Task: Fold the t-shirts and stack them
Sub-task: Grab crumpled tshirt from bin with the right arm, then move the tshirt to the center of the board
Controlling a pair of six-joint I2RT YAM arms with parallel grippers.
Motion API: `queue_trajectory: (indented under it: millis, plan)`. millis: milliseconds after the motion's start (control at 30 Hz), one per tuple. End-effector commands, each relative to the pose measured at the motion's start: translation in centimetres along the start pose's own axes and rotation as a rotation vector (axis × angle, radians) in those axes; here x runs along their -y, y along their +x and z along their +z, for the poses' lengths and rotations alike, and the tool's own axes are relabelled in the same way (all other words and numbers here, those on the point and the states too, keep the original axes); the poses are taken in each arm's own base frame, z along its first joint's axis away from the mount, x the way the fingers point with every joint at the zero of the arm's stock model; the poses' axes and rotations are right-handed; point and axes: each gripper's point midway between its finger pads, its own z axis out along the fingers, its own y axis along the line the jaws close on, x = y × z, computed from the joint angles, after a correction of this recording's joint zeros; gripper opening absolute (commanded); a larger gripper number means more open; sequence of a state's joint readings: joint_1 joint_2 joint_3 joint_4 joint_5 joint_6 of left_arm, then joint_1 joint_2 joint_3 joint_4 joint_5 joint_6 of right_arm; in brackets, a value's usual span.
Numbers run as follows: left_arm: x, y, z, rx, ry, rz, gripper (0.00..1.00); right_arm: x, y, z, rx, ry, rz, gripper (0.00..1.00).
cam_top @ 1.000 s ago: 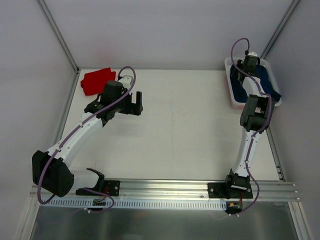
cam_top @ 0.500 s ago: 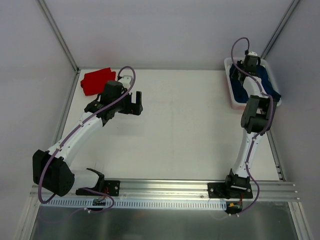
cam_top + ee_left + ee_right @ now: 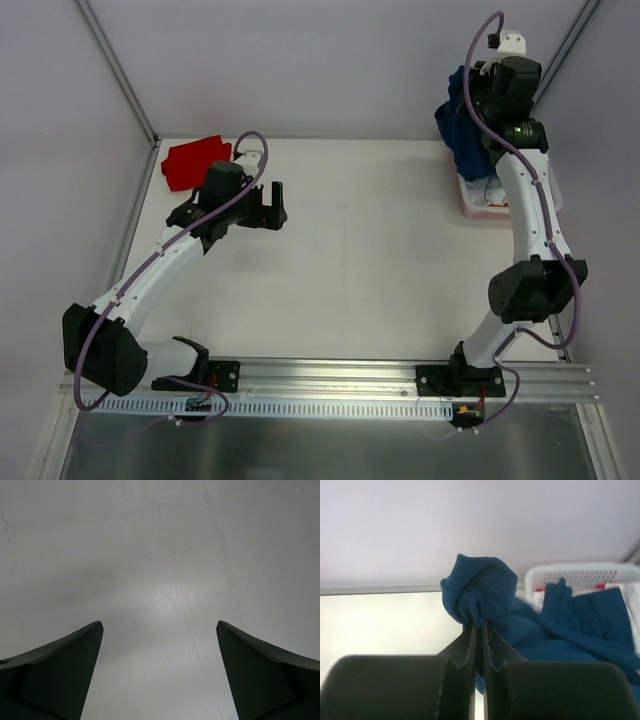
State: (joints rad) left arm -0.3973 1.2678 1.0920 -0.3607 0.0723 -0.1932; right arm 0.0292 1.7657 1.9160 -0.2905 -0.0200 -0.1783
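A navy blue t-shirt point(image 3: 462, 130) hangs bunched above the white basket point(image 3: 478, 206) at the back right. My right gripper point(image 3: 478, 100) is shut on a fold of it. In the right wrist view the pinched cloth point(image 3: 480, 592) bulges just past my right gripper point(image 3: 479, 625), and the rest trails down into the basket point(image 3: 570, 575). A red t-shirt point(image 3: 195, 161) lies folded at the table's back left corner. My left gripper point(image 3: 270, 205) hovers open to the right of it, over bare table, and in its wrist view the left gripper point(image 3: 160, 630) has nothing between its fingers.
Light walls close the table on three sides, with metal posts at the back corners. The basket stands against the right wall. Something white and red point(image 3: 600, 586) shows inside it behind the navy cloth. A rail with both arm bases point(image 3: 330, 380) runs along the near edge.
My right gripper has shut on the navy t-shirt in the basket and risen, lifting the shirt up out of it. The left arm has stayed still.
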Motion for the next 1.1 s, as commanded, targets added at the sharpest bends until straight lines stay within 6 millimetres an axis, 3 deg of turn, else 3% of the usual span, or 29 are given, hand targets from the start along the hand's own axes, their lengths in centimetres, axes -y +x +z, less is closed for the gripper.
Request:
queue_trajectory:
  millis: [0,200,233,567,800,1067]
  plan:
    - [0.8,-2.0,-1.4,0.064,0.037,-0.015,0.99,-3.1,-7.1,-7.4,0.147,-0.052,-0.064,0.0]
    - [0.8,-1.8,-1.4,0.065,0.037,-0.02,0.99,-7.1,-11.9,-15.7,0.265,-0.17,-0.053,0.0]
    - [0.8,-1.8,-1.5,0.065,0.036,-0.021,0.99,-7.7,-13.0,-17.9,0.298,-0.203,-0.05,0.0]
    - [0.9,-1.7,-1.5,0.067,0.043,-0.033,0.99,-11.4,-18.0,-31.0,0.499,-0.465,0.037,0.0]
    - [0.8,-1.8,-1.6,0.071,0.039,-0.034,0.99,-14.4,-19.9,-38.0,0.576,-0.708,0.098,0.0]
    - [0.9,-1.7,-1.6,0.071,0.043,-0.034,0.99,-17.7,-20.6,-43.9,0.571,-1.028,0.192,0.0]
